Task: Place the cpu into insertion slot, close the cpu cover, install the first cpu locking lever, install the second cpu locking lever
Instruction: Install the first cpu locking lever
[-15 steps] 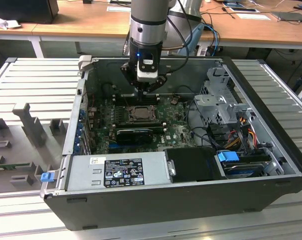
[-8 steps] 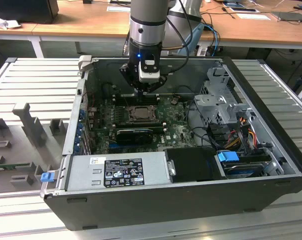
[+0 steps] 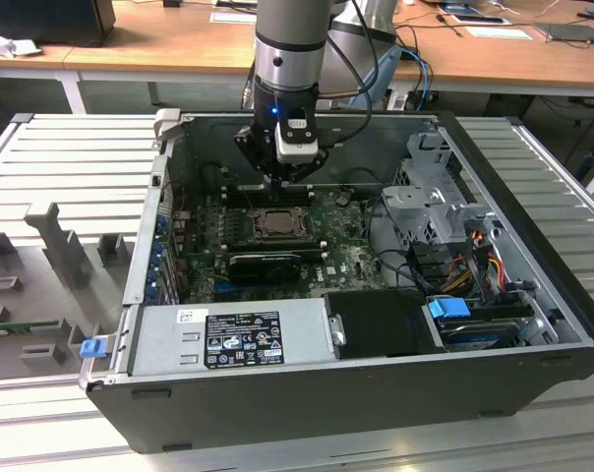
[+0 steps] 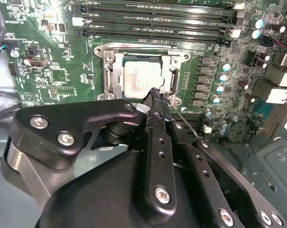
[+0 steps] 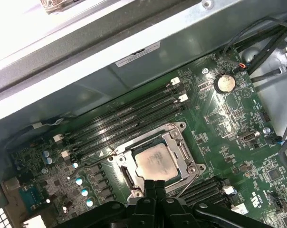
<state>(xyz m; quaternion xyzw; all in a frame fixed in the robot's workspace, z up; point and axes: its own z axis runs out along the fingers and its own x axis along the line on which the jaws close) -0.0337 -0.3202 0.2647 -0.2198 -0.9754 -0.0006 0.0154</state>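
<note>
Already seated: chip (image 4: 138,78) in socket (image 4: 100,53), gripper (image 4: 155,92) clenched at its edge

Inside the open computer case (image 3: 376,393), near the middle of the circuit board (image 3: 348,258): the chip, flat in the socket, pale metal face up. Framed on all sides by the cover (image 4: 113,80), apparently folded down flat around it. Just beyond, toward the case's far wall: long black memory slots (image 5: 129,118) in a row.

Close above the socket and the memory slots in the exterior view, hanging from the arm: the gripper. Clenched in both wrist views, with black fingers (image 4: 153,107) pressed side by side and nothing visible between the tips. Tips right at one edge of the chip; touching or just clear, cannot tell. Beside the tips, a thin wire lever (image 5: 190,183) slanting out from the socket's corner; latched or loose, cannot tell.

Along the case's near wall: a grey power supply box (image 3: 228,334). Toward the exterior view's right: a metal drive cage (image 3: 430,187) and a bundle of cables (image 3: 474,256).
</note>
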